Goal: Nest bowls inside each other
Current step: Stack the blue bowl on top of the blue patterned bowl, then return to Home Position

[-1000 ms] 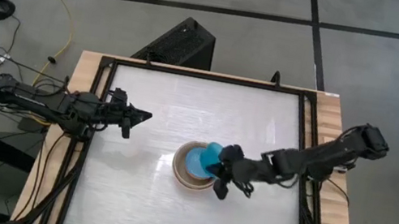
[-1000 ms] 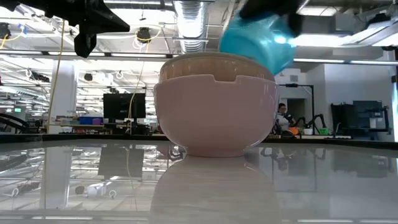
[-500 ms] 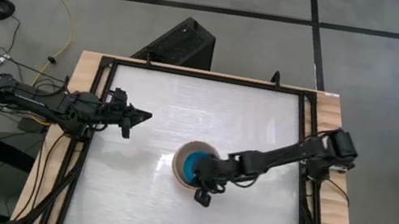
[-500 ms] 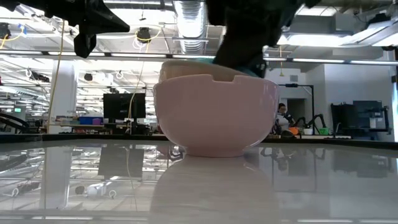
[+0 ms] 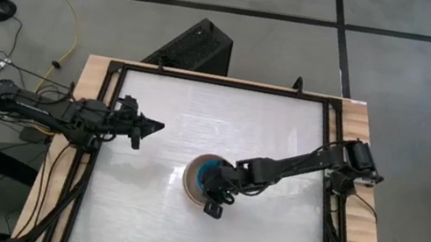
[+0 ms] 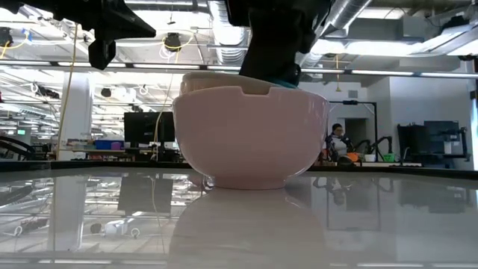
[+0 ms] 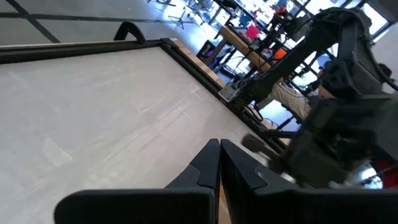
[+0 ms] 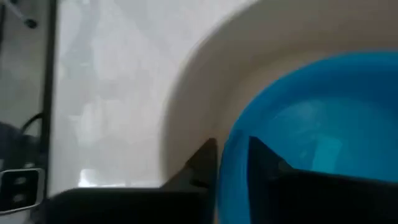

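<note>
A blue bowl (image 5: 206, 175) (image 8: 311, 118) sits inside a stack of bowls in the middle of the table. The stack's outer bowl is pale pink (image 6: 250, 142) and holds a cream one (image 8: 205, 68), whose rim shows above it. My right gripper (image 5: 211, 189) (image 8: 233, 155) reaches slanting down into the stack from the table's right. Its fingers stand slightly apart, one inside and one outside the blue bowl's near rim; the frames do not show them touching it. My left gripper (image 5: 159, 125) (image 7: 219, 149) waits shut above the table's left side.
A black metal frame (image 5: 329, 159) borders the white table top on its left, right and far sides. Bare table lies all around the stack. A dark box (image 5: 193, 46) stands on the floor beyond the far edge. A person (image 6: 334, 142) sits in the room behind.
My right gripper has carried the blue bowl, tilted above the stack's right rim a second ago, toward the table's left and down into the stack, where the bowl now sits low. The wrist has tipped further down. The stack has shifted a little on the table.
</note>
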